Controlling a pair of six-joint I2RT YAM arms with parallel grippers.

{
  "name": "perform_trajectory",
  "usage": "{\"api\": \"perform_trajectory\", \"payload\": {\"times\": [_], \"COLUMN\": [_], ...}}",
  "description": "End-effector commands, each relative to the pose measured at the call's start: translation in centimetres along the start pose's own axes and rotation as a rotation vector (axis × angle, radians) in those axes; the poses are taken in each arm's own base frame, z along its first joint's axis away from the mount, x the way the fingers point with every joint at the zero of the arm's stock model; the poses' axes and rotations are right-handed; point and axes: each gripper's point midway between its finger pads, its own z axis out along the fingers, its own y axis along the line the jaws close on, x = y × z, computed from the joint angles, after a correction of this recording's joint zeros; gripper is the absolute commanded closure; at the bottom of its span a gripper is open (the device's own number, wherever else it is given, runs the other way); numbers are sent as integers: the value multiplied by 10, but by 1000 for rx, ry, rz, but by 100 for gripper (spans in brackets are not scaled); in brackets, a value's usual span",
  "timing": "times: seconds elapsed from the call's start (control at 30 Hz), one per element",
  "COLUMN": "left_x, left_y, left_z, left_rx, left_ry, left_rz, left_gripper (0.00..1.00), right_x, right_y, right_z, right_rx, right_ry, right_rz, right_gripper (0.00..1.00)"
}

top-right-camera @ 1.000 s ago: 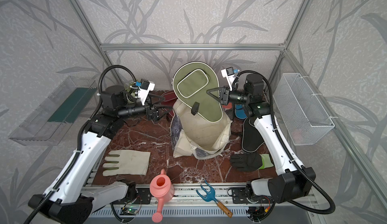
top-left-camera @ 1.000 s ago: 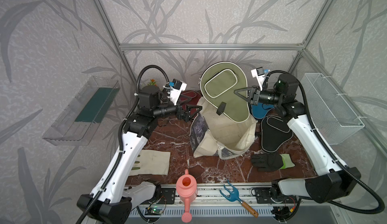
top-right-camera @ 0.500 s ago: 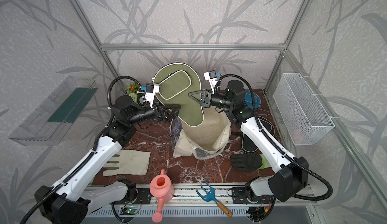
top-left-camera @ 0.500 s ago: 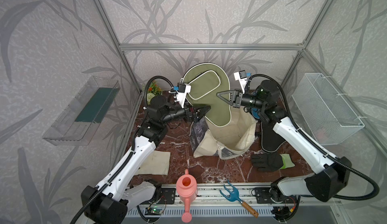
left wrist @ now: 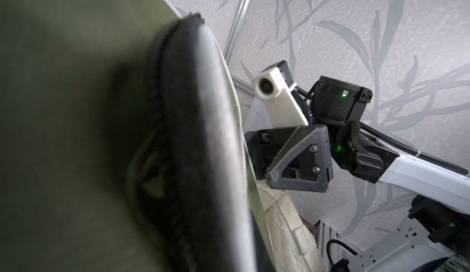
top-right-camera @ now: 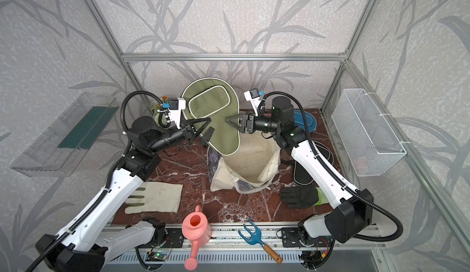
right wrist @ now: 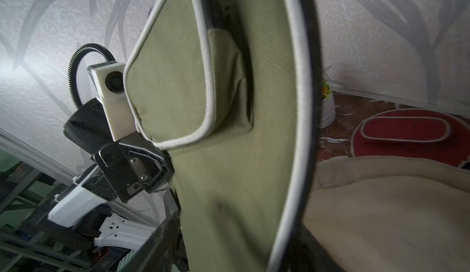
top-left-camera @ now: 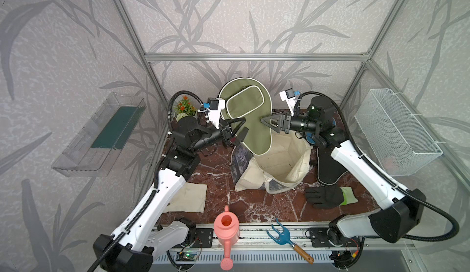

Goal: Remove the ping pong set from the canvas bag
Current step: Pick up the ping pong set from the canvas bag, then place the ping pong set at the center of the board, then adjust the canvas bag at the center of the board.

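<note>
The right gripper point(top-left-camera: 243, 127) clamps one olive padded paddle-shaped case point(top-left-camera: 254, 130) (pale-piped) over one quilted cream bag point(top-left-camera: 282, 153); left gripper point(top-left-camera: 265, 123) gapes.

The olive paddle case point(top-left-camera: 245, 115) is hanging above the far left rim of the canvas bag point(top-left-camera: 301, 161), blocking entry there, and the left gripper point(top-left-camera: 246, 123) and right gripper point(top-left-camera: 263, 121) are crowding its two edges. The rest of the mouth is lying open from above. Right of the bag, a black paddle case point(top-left-camera: 325, 171) and a black glove point(top-left-camera: 323, 197) are taking up the bench point(top-left-camera: 218, 171). Bare bench is showing between the bag and the cream glove point(top-left-camera: 190, 197), and in front of the bag up to the pink watering can point(top-left-camera: 226, 228) and blue hand rake point(top-left-camera: 279, 235).
</note>
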Motion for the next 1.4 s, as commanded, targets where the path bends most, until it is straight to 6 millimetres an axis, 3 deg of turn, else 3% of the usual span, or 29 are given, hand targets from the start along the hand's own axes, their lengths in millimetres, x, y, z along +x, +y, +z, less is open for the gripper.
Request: {"api": "perform_trajectory", "payload": {"times": [0.0, 0.13, 0.27, 0.37, 0.53, 0.63, 0.77, 0.87, 1.1, 1.37], "left_x": [-36, -42, -28, 1, 60, 87, 111, 123, 154, 176], "left_y": [14, 43, 69, 91, 119, 134, 151, 162, 187, 217], "left_z": [-50, -95, -123, -134, -134, -128, -122, -122, -122, -113], "left_rx": [-256, -477, -638, -734, -772, -768, -777, -801, -828, -842], "left_ry": [-12, -1, 11, 62, 127, 132, 151, 172, 177, 170], "left_rz": [140, 133, 79, 10, -112, -177, -230, -252, -330, -365], "left_gripper": [100, 100, 100, 100, 100, 100, 100, 100, 100, 100], "right_x": [9, 27, 48, 63, 85, 97, 103, 102, 108, 105], "right_y": [-25, -61, -87, -97, -113, -117, -119, -112, -106, -106], "right_z": [-67, -105, -111, -109, -110, -104, -106, -113, -129, -142], "right_rx": [288, 560, 652, 665, 700, 686, 706, 722, 783, 850], "right_ry": [82, 176, 243, 274, 332, 361, 387, 389, 412, 395], "right_rz": [-149, -175, -146, -121, -92, -69, -58, -55, 1, 16], "right_gripper": [3, 1, 1, 0, 7, 22, 75, 100, 100, 100]}}
